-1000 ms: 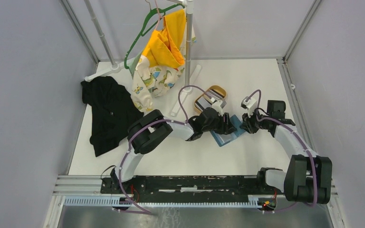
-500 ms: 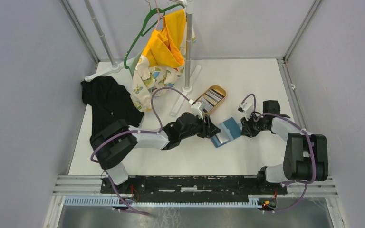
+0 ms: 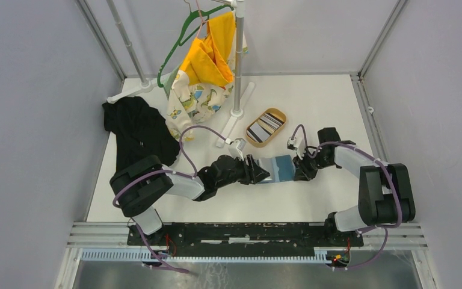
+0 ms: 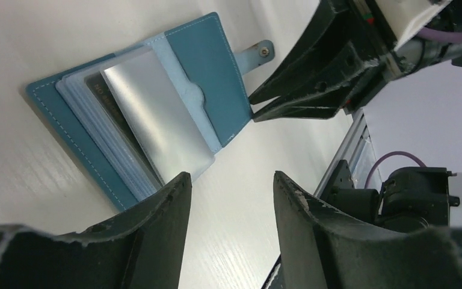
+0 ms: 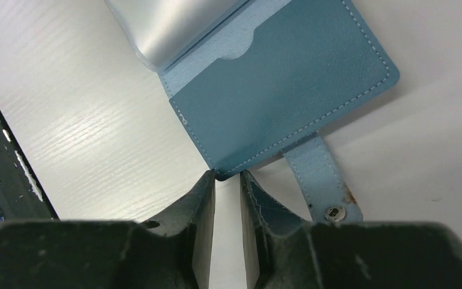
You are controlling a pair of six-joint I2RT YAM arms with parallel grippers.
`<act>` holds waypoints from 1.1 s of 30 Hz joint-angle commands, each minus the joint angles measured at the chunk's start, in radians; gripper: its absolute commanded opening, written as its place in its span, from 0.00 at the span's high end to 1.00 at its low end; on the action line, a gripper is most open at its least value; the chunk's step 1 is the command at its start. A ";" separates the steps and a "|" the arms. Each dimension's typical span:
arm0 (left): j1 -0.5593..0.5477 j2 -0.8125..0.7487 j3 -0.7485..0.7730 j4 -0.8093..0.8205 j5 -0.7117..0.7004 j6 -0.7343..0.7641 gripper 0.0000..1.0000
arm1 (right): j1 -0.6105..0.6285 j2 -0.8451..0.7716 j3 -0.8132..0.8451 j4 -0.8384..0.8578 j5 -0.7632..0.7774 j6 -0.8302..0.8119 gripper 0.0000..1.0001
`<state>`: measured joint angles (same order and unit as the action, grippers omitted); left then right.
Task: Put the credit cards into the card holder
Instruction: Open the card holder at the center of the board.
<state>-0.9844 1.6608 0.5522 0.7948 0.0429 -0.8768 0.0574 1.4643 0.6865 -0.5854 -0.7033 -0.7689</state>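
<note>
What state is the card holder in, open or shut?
Open: the card holder lies spread flat, clear inner sleeves showing, snap tab unfastened.

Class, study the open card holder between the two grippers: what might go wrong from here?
The right gripper sits at only one corner of the card holder, so the holder may slide or pivot. The left gripper hangs open at its other edge and could nudge the fanned sleeves shut.

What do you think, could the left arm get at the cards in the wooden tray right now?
Probably yes: the left fingers are open and empty beside the wallet, and the cards lie uncovered in the tray just beyond, nothing between.
</note>
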 commanded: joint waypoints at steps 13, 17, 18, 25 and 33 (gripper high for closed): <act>-0.021 -0.057 0.100 -0.242 -0.193 0.043 0.25 | 0.111 -0.360 -0.094 0.391 -0.126 0.215 0.57; -0.022 -0.039 0.129 -0.270 -0.187 0.039 0.27 | 0.164 -0.262 -0.085 0.452 -0.008 0.335 0.67; -0.022 -0.036 0.133 -0.266 -0.186 0.036 0.30 | 0.168 -0.231 -0.082 0.459 0.038 0.358 0.69; -0.020 0.024 0.194 -0.306 -0.172 0.037 0.37 | 0.171 -0.083 -0.059 0.422 0.142 0.401 0.77; -0.020 0.064 0.234 -0.341 -0.171 0.038 0.35 | 0.172 -0.003 -0.036 0.371 0.146 0.382 0.79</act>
<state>-1.0012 1.7088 0.7383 0.4603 -0.1207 -0.8742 0.2249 1.4357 0.6113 -0.1982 -0.5831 -0.3897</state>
